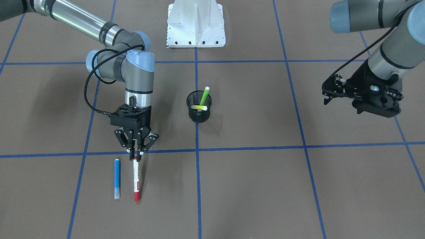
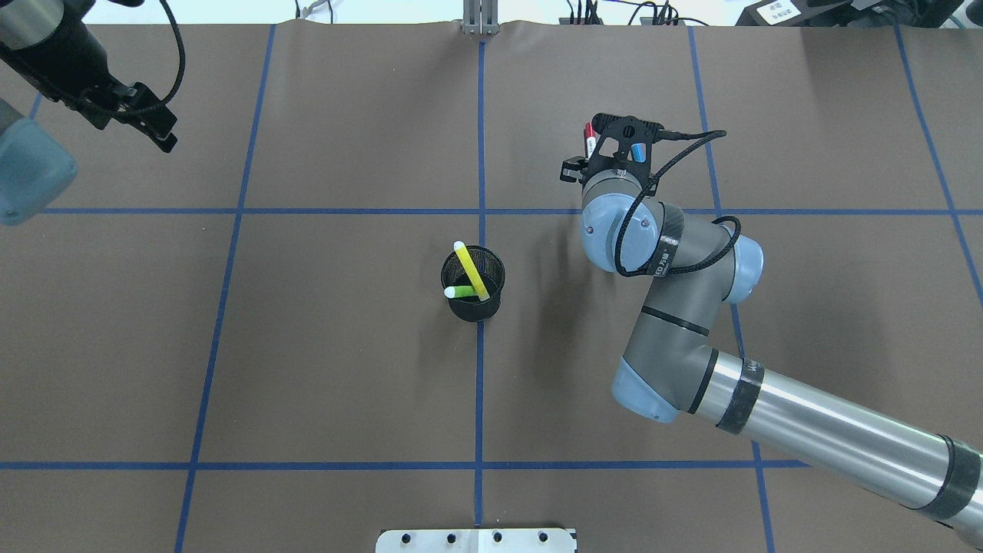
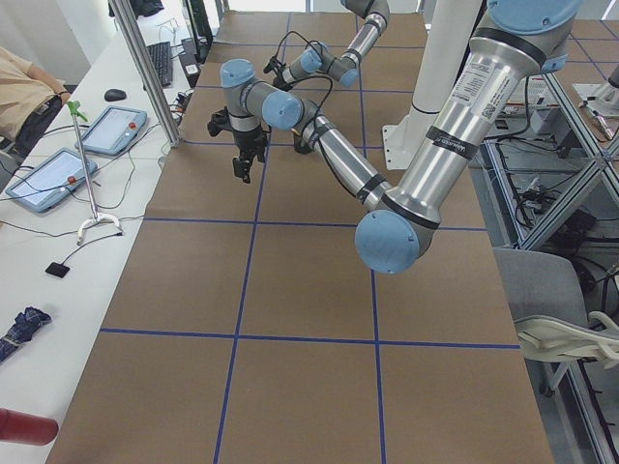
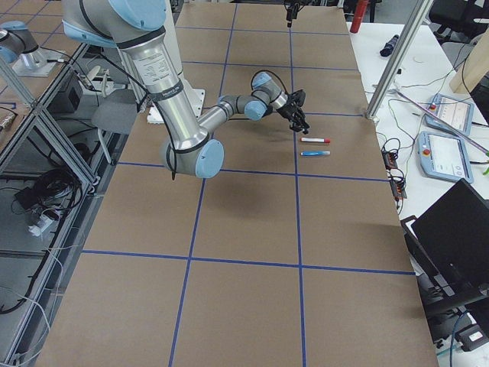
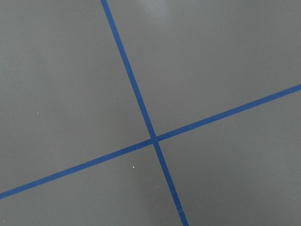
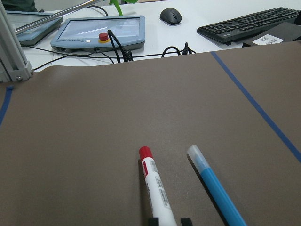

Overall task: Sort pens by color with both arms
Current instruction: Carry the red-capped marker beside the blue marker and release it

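We found the red-ended white pen (image 1: 135,179) tilted up from the worktop (image 1: 252,186), the blue pen (image 1: 117,178) just beside it. Our right claw (image 1: 135,156) sat clamped on its near end. It looked light, stiff and slick, best pinched across the barrel. Green (image 1: 204,95) and yellow (image 1: 200,107) pens stood in the mesh cup (image 1: 198,114). Our left claw was wide open.

Table cover (image 1: 252,186): matt brown, paper-like, with glossy blue tape lines (image 1: 196,186). Cup (image 1: 198,113): black wire mesh. White pen (image 6: 157,190) between the right gripper (image 1: 136,156) fingertips: smooth glossy plastic, paper label. Blue pen (image 6: 216,190) beside it: smooth plastic, translucent cap.
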Available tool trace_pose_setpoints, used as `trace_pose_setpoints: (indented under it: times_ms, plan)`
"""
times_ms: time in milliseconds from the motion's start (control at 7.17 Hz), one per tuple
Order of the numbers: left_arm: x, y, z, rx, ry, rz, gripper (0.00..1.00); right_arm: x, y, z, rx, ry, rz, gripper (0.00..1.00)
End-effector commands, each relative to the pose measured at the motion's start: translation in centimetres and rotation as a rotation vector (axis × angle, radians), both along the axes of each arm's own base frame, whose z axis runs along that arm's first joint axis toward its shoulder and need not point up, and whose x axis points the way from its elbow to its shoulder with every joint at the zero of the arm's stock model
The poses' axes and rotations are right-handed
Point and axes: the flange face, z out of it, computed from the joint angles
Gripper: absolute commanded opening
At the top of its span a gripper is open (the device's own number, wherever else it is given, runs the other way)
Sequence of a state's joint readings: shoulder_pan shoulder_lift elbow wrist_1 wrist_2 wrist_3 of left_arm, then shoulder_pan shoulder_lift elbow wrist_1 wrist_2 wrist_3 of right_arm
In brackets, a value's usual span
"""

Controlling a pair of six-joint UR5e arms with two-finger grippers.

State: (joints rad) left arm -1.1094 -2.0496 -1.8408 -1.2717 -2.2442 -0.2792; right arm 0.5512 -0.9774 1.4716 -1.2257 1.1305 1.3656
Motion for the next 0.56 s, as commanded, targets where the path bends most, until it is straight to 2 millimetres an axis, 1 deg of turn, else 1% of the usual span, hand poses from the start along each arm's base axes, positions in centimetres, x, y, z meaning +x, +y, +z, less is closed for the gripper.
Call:
trace_pose_setpoints:
  times_ms: [0, 139, 279, 418]
  plan:
    - [0.0, 0.0, 0.1, 0.0, 0.001, 0.002, 0.99, 0.0, 0.1, -0.4, 0.011, 0.01, -0.018, 0.99]
    - [0.2, -0.2, 0.2, 0.005, 0.003, 0.002, 0.99, 0.8, -0.2, -1.3, 0.027, 0.013, -0.03, 0.99]
    - [0.3, -0.2, 0.0, -0.008, 0.005, -0.013, 0.99, 2.2, -0.9, -2.3, 0.007, -0.025, -0.07, 0.99]
    - [1.3, 0.1, -0.6, -0.034, 0.011, -0.03, 0.99, 4.5, -2.2, -3.4, -0.023, -0.073, -0.115, 0.99]
